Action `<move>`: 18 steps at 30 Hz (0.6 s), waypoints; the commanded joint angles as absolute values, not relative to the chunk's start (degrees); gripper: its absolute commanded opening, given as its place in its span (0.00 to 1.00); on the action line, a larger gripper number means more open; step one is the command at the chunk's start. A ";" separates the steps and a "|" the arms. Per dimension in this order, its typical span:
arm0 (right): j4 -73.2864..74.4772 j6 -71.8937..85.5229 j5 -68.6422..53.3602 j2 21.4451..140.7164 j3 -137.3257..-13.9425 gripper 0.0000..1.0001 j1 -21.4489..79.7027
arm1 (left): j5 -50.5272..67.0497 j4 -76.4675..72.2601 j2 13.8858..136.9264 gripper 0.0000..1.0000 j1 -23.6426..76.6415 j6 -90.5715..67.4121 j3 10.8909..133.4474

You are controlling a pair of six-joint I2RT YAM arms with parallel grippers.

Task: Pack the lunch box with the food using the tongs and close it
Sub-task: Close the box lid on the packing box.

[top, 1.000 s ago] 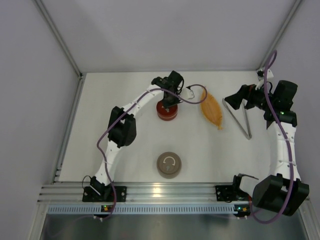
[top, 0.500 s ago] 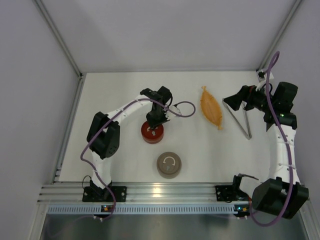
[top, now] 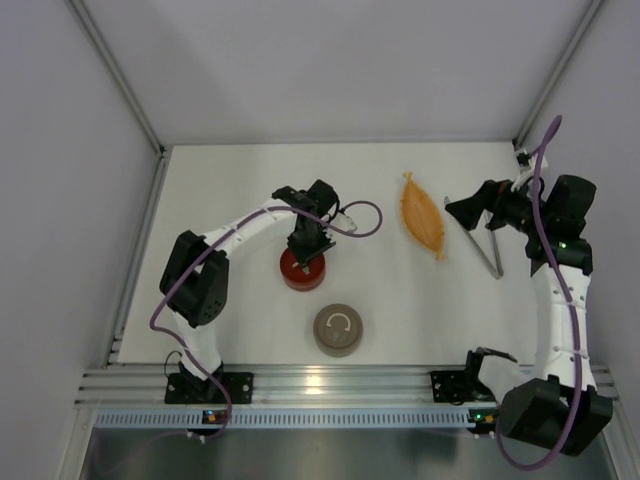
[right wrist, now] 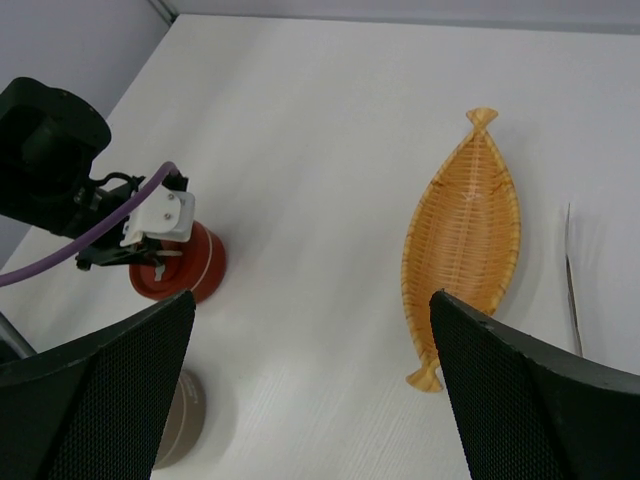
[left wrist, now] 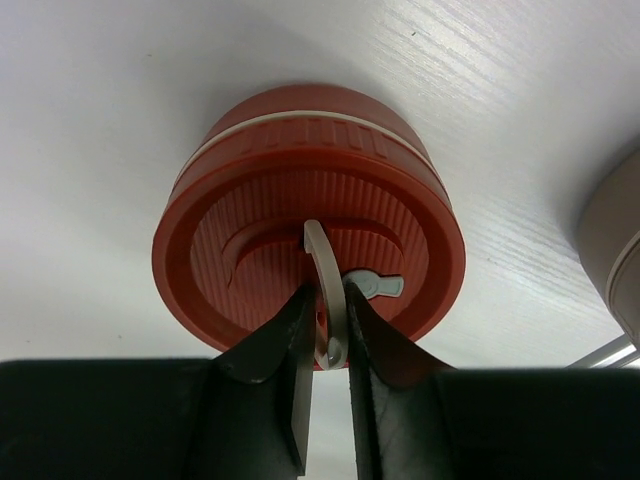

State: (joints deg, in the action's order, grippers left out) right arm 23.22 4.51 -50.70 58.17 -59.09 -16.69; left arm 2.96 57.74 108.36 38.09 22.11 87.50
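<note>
The lunch box (top: 302,270) is a round red tin with its ribbed lid on, standing on the table left of centre. My left gripper (top: 308,243) is straight above it. In the left wrist view its jaws (left wrist: 328,330) flank the lid's grey ring handle (left wrist: 322,270), parted slightly, with a thin gap on the left side. The tongs (top: 490,245) lie flat at the right, a thin silver edge in the right wrist view (right wrist: 570,290). My right gripper (top: 462,212) hovers wide open (right wrist: 312,300) and empty beside them. The food is not in view.
An orange woven boat-shaped tray (top: 423,216) lies between the tin and the tongs and looks bare (right wrist: 463,230). A tan round tin (top: 339,330) with a ring handle stands near the front, just right of the red one (left wrist: 615,250). Grey walls enclose the table.
My left arm carried the red tin from beside the orange tray toward the front left and set it down. Its jaws have eased apart. The right gripper barely moved beside the tongs.
</note>
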 commanded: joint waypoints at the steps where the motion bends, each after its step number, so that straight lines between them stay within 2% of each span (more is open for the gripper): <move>1: 21.01 5.62 -51.50 56.16 -58.10 0.99 -17.67 | 2.64 55.90 106.79 0.24 38.32 19.07 84.64; 6: 19.95 7.03 -51.24 55.02 -56.78 0.99 -17.58 | 2.20 55.81 106.44 0.26 38.32 18.81 83.06; 9: 19.69 7.47 -51.15 54.23 -55.99 0.99 -17.67 | 2.64 55.81 105.91 0.20 38.32 19.16 82.88; 10: 19.69 7.47 -51.24 54.05 -55.81 0.99 -17.58 | 2.64 55.72 105.73 0.11 38.32 19.51 82.71; 13: 20.21 7.21 -51.24 53.35 -55.37 0.99 -17.58 | 3.43 54.85 103.81 0.01 38.32 23.63 81.04; 18: 21.27 6.15 -51.15 52.74 -55.37 0.99 -17.58 | 8.17 54.14 98.62 0.00 38.32 37.23 76.04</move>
State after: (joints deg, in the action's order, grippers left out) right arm 22.44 6.61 -50.68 54.11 -55.46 -16.69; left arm 4.03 53.56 101.95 38.15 27.81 79.35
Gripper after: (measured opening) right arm 0.993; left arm 0.112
